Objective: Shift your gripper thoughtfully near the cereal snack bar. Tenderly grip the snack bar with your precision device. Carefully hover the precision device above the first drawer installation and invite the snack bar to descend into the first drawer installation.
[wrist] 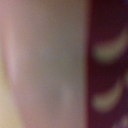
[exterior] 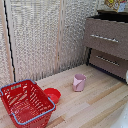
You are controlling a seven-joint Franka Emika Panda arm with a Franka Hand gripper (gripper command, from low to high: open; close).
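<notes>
From the exterior view I have the dark cabinet in the upper right of the frame, its first drawer installation [exterior: 106, 36] pulled slightly forward, with the slim silver handle across its front, and the lower drawer [exterior: 107, 62] beneath it. On top of the cabinet, at the very top right corner, sits something yellow with coloured print [exterior: 114, 5]; I cannot tell whether that is the cereal snack bar. On the wooden table [exterior: 95, 100] the pink cup [exterior: 79, 82] stands near centre, the red bowl [exterior: 52, 94] lies to its lower left, touching the red wire basket [exterior: 25, 102] in the lower left corner. I cannot find the gripper in this view. My wrist view is only a blur of pinkish and dark maroon surfaces, so I cannot tell how the jaws stand.
</notes>
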